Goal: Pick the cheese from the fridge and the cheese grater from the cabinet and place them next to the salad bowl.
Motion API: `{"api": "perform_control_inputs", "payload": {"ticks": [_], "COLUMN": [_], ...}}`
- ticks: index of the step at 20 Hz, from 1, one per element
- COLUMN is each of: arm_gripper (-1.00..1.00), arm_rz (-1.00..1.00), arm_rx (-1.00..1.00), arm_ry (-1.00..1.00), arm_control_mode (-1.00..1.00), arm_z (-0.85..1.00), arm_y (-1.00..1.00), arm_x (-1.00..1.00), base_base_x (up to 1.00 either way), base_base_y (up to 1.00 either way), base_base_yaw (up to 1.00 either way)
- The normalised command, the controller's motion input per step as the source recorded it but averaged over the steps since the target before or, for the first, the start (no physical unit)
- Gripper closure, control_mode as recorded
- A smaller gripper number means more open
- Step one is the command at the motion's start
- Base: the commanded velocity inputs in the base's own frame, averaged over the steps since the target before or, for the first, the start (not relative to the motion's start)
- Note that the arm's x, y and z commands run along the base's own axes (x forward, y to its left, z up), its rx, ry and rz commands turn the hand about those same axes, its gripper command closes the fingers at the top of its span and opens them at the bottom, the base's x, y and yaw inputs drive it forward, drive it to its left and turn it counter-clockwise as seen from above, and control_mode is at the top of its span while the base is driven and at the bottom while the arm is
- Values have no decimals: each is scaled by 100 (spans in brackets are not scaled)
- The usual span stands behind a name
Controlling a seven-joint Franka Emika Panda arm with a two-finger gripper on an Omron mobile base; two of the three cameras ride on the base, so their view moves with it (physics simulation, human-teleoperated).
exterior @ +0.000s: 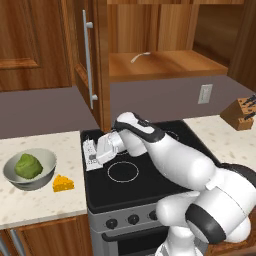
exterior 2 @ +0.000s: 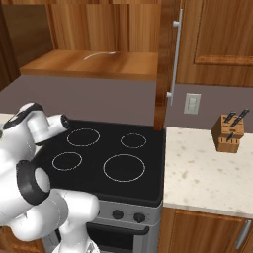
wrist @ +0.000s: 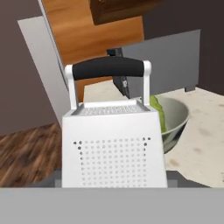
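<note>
My gripper (exterior: 94,156) is shut on the cheese grater (exterior: 89,153), holding it low over the left edge of the black stove (exterior: 135,172). In the hand view the grater (wrist: 113,151) stands close in front, pale and perforated, with a black handle on top. The salad bowl (exterior: 44,161) with its green lettuce sits on the counter to the left, and the orange cheese (exterior: 63,183) wedge lies at its right side. Behind the grater the bowl (wrist: 177,117) shows in the hand view. The open wooden cabinet (exterior: 165,62) hangs above the stove.
The cabinet door with its long silver handle (exterior: 88,60) stands open above the stove's left edge. A thin curved white object (exterior: 140,56) lies on the cabinet shelf. A knife block (exterior: 242,112) stands on the right counter (exterior 2: 207,173), below a wall outlet (exterior: 204,93).
</note>
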Motion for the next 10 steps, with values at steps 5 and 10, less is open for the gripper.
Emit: {"api": "perform_control_inputs", "payload": {"ticks": [5,10], "arm_gripper": [100,100], "arm_rz": [0,0], "arm_rx": [4,0], "arm_ry": [0,-4], "arm_control_mode": [-100,-100], "arm_z": [-44,-17], "arm_y": [19,22], "arm_x": [16,29], "base_base_x": [0,0], "base_base_y": [0,0], "base_base_yaw": [0,0]}}
